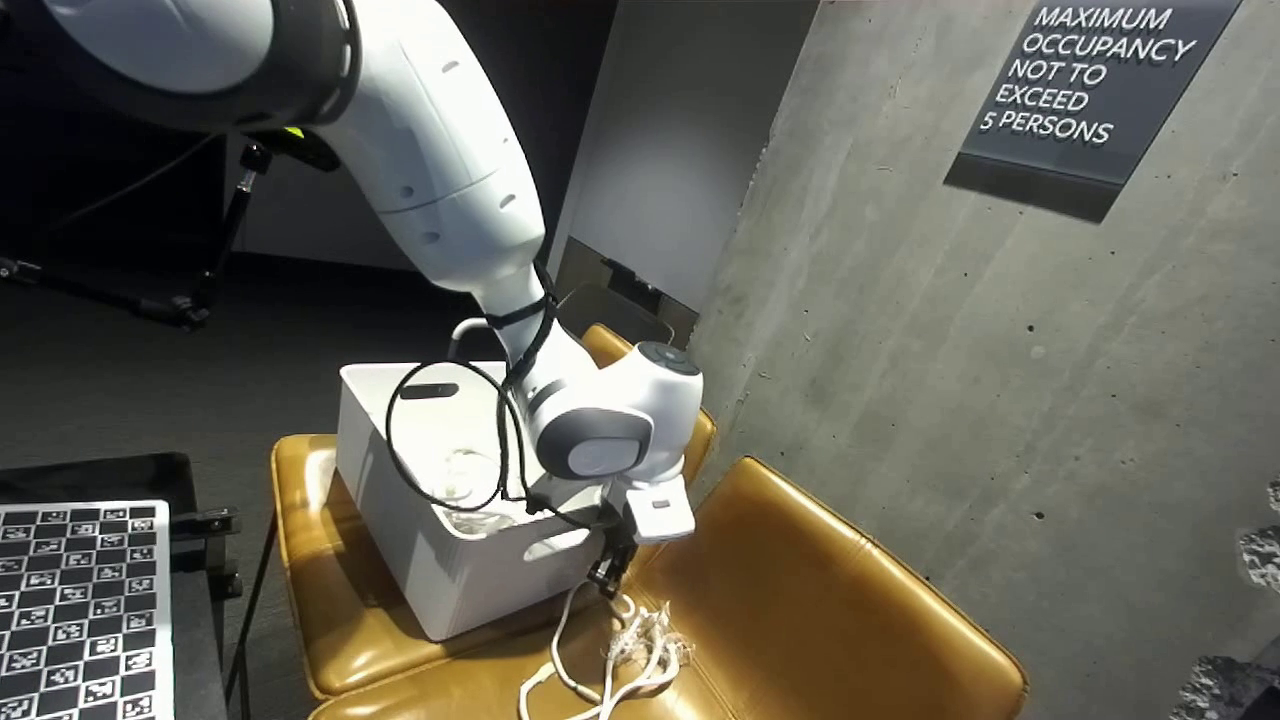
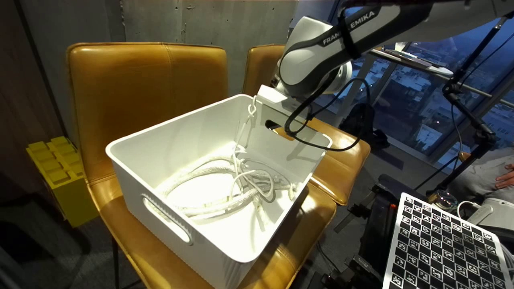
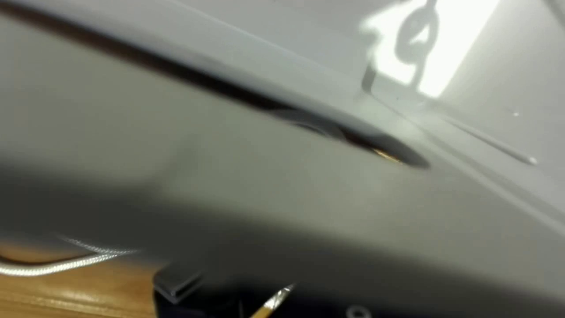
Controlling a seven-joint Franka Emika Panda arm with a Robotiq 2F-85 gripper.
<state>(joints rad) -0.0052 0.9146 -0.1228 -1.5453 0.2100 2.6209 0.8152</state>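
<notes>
In an exterior view, the white cord (image 1: pixel 655 655) is seen heaped on the seat of a tan chair (image 1: pixel 840 600), just beside the end wall of a white bin (image 1: pixel 395 540) that is set on the neighbouring seat. No single long axis is shown by it: from the frayed heap, lengths are run toward the seat's front and cut off by the picture's lower edge, while one strand is arched up, nearly upright, to the tip of the gripper (image 1: pixel 606 578). The fingers are pointed down outside the bin and closed together; the strand is pinched between them. In an exterior view, rope (image 2: pixel 221 206) is seen coiled on the bin's floor, and a thin strand is led from it up to the rim. The seats are smooth, stitched and brightly lit. Behind them, a concrete wall (image 1: pixel 900 350) is fitted with a dark occupancy sign (image 1: pixel 1090 90). A checkered board (image 1: pixel 85 610) is shown in both exterior views, and tall windows (image 2: pixel 425 106) in an exterior view.
</notes>
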